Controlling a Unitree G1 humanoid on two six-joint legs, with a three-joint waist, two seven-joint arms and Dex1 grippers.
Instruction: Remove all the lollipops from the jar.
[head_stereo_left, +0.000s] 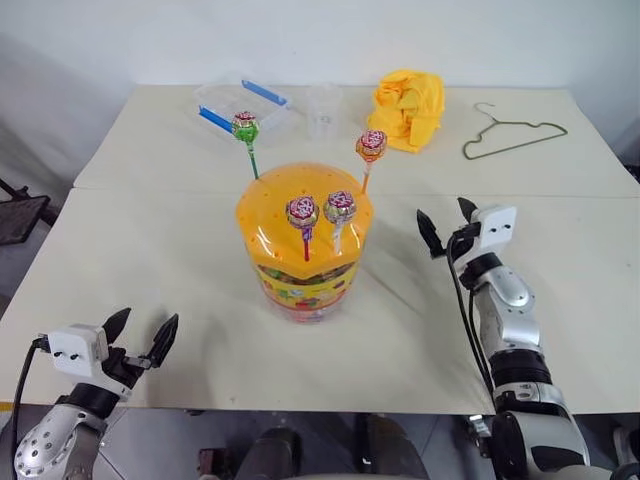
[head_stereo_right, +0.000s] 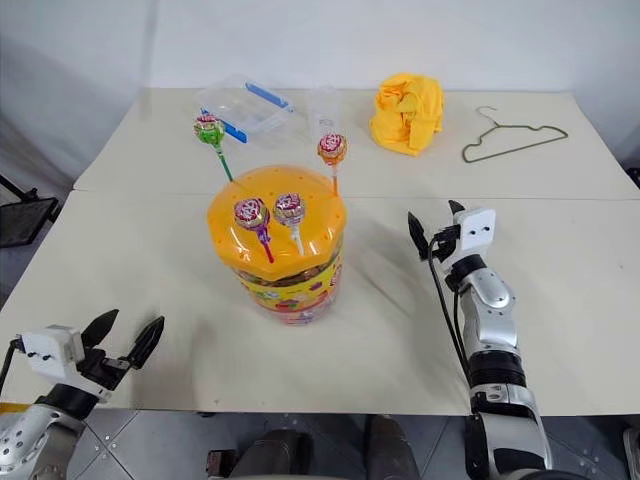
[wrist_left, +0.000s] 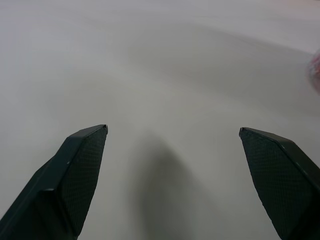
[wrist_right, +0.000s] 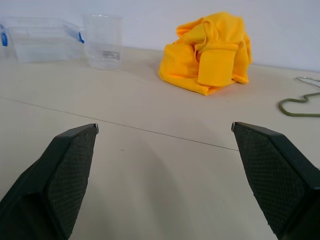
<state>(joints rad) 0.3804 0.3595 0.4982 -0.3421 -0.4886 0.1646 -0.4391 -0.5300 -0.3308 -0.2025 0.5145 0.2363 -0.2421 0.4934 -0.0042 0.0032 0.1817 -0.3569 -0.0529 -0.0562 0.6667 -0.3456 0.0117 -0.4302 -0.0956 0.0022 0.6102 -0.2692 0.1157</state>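
1. Standing untouched in the lid, all four lollipops are still to be pulled: the green one (head_stereo_left: 245, 127) and the orange-stick one (head_stereo_left: 371, 146) rise from the far side of the dome, the red-stick one (head_stereo_left: 302, 213) and the white-stick one (head_stereo_left: 340, 207) from its near face
2. The jar (head_stereo_left: 303, 262) sits upright near the middle of the table (head_stereo_left: 150, 250), a little towards the near edge, its orange holed lid (head_stereo_left: 270, 205) on
3. Nothing is out yet, so the task looks to be at its very start, with four removals left
4. The left gripper (head_stereo_left: 140, 334) hovers at the near left corner, fingers spread wide and empty, well apart from the jar
5. The right gripper (head_stereo_left: 448, 226) is over the right half of the table, just beside the jar's right, fingers likewise parted with nothing between them
6. The table is pale and matte, with a seam running across it behind the jar
7. Along the far edge lie a clear box with blue clips (head_stereo_left: 240, 105), a small clear cup (head_stereo_left: 324, 110), a crumpled yellow cloth (head_stereo_left: 408, 108) and a wire hanger (head_stereo_left: 512, 135)
8. A plain white wall stands behind
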